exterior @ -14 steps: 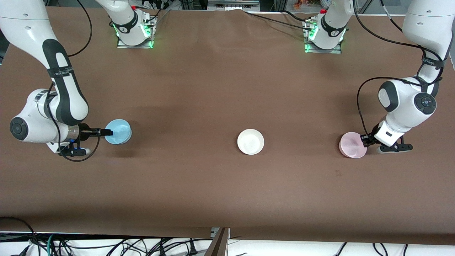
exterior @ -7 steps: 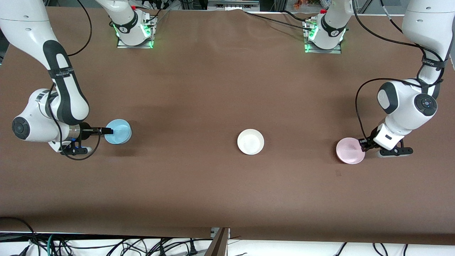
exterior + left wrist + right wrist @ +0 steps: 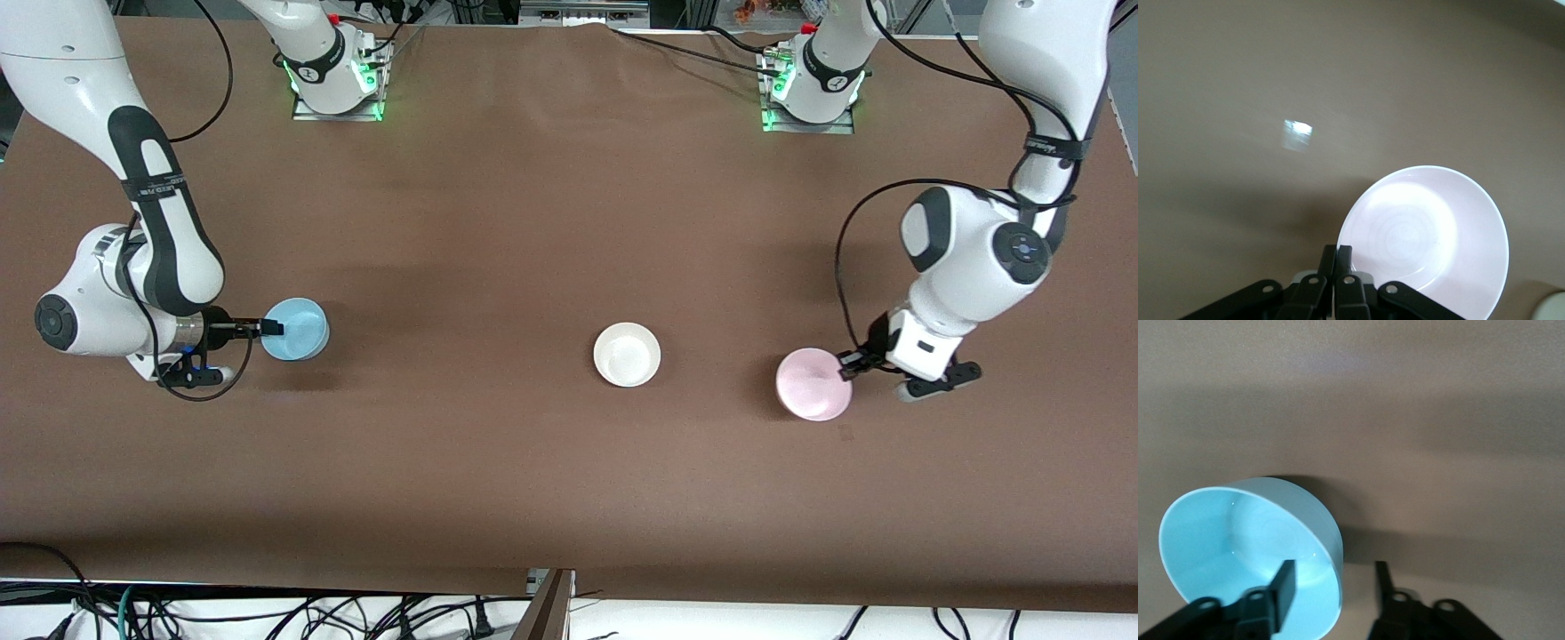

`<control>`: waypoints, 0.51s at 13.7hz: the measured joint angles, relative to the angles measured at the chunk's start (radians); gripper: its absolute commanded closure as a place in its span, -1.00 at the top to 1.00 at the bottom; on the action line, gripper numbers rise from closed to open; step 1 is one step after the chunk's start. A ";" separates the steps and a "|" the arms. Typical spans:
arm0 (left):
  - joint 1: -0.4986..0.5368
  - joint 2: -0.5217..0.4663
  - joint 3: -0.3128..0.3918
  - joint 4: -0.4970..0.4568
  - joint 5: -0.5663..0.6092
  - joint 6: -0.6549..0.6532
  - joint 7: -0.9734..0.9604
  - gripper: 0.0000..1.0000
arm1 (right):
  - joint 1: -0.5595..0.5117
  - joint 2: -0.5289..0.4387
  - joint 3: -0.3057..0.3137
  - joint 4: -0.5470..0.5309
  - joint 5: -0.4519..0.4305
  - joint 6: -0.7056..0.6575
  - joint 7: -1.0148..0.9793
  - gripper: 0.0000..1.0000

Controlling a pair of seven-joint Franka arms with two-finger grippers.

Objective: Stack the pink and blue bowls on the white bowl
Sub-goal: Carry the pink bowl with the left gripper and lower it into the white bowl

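Left gripper (image 3: 849,363): pinching the rim of the pale pink round plastic bowl (image 3: 813,384); in the left wrist view the two black fingers (image 3: 1340,270) are pressed close together on the bowl's edge, one inside and one outside.

Pale pink bowl: held in the air over the brown table covering (image 3: 533,222), between the white bowl and the left arm's end of the table, casting a shadow on the cloth beneath it. It faces mouth up, and its inside (image 3: 1425,240) looks bare.

Right gripper (image 3: 267,328): spread, straddling the rim of the light sky-blue round plastic bowl (image 3: 296,329). In the right wrist view one finger (image 3: 1285,583) is inside the bowl (image 3: 1248,553) and the other finger stands outside its wall with a clear gap, so the wall is not clamped.

Light sky-blue bowl: resting upright on the table near the right arm's end.

Glossy white round bowl (image 3: 627,354): upright on the table about midway between the two arms, well apart from both coloured bowls, with nothing in it.
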 measured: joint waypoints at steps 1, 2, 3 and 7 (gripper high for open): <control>-0.001 0.000 -0.031 0.000 0.000 0.000 -0.059 -1.00 | 0.000 0.000 0.000 0.000 0.000 0.000 0.000 -0.54; -0.002 0.000 -0.057 0.000 0.000 0.000 -0.111 -1.00 | 0.000 0.000 0.000 0.000 0.000 0.000 -0.001 -0.62; -0.003 0.000 -0.080 0.000 0.000 0.000 -0.157 -1.00 | 0.000 0.000 0.000 0.000 0.001 0.000 -0.002 -0.73; -0.065 0.003 -0.131 -0.001 0.000 0.029 -0.368 -1.00 | 0.000 0.000 0.001 0.001 0.002 0.000 -0.004 -1.00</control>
